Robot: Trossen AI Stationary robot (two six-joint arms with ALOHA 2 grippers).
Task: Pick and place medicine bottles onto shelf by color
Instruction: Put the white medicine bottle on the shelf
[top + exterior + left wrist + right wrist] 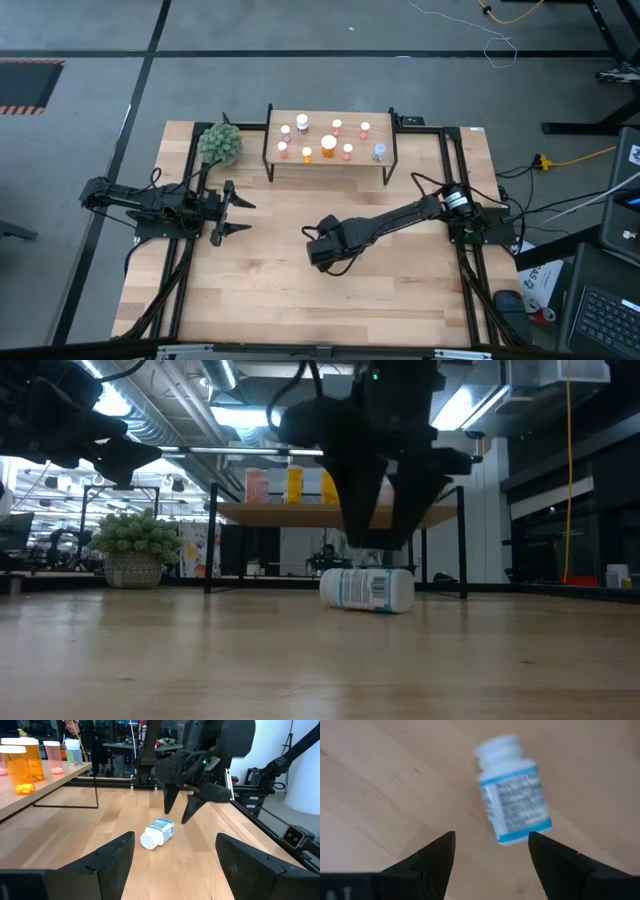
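One white bottle (157, 833) remains off the shelf, lying on its side on the table directly beneath the right gripper (182, 812), whose fingers stand apart and empty just above it. Its long axis lies flat, cap end toward the left arm. Nine or so bottles (329, 150) already stand on the shelf (330, 163) at far centre; the left gripper (236, 214), also spread, waits at left.

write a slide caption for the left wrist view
Right gripper hovers open above a white bottle lying on the table; orange bottles line the shelf.
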